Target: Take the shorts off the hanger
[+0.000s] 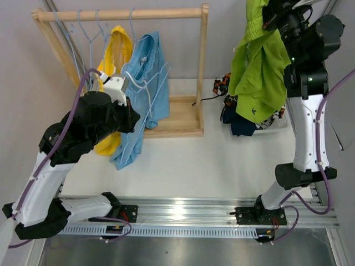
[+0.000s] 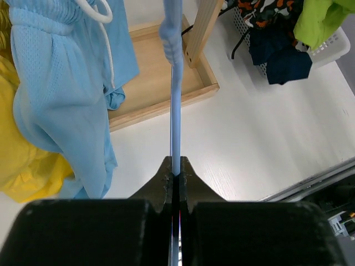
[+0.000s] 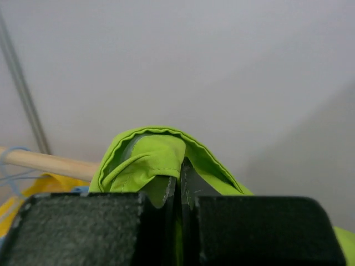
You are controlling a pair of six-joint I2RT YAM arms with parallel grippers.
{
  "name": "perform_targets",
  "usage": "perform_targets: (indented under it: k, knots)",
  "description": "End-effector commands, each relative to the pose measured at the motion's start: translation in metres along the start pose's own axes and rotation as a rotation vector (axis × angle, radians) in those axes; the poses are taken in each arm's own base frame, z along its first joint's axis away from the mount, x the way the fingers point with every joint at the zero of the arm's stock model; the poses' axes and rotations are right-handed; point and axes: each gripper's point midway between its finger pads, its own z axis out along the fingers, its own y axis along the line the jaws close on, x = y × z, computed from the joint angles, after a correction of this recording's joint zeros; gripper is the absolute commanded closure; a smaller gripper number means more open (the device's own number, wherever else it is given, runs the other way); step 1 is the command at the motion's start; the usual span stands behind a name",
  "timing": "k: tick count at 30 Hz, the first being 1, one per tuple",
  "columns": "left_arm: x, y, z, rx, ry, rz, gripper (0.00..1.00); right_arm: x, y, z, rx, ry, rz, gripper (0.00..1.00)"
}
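backing white table (image 1: pixel 233 166), pale grey wall (image 1: pixel 222 39)

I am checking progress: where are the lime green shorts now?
In the top view the lime green shorts hang at the upper right, pinched in the right gripper over the white basket, clear of the wooden rack.

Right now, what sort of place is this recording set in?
Most likely a robotics lab bench staged as a laundry corner: the left arm and right arm bolted to a metal rail on a white table, a small wooden clothes rack with blue hangers, and a white basket of shorts.
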Motion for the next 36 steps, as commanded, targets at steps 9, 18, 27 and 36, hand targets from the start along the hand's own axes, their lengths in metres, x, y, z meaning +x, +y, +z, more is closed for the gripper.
perform_targets:
  k: [9,18,27,36]
  knots:
    - [-0.025,-0.004,0.048,-0.090,-0.038,0.022,1.00,0.210,-0.138,-0.093,0.396,0.250,-0.001,1.00]
    - [-0.084,0.002,0.107,-0.180,-0.056,0.030,1.00,0.354,-0.191,-0.239,0.823,0.580,0.204,0.64]
    - [-0.139,0.004,0.140,-0.161,-0.164,0.004,1.00,0.372,-0.144,-0.283,0.770,0.653,0.392,0.01]
    - [-0.184,-0.019,0.152,-0.068,-0.330,-0.030,1.00,0.374,-0.112,-0.284,0.636,0.671,0.452,0.01]
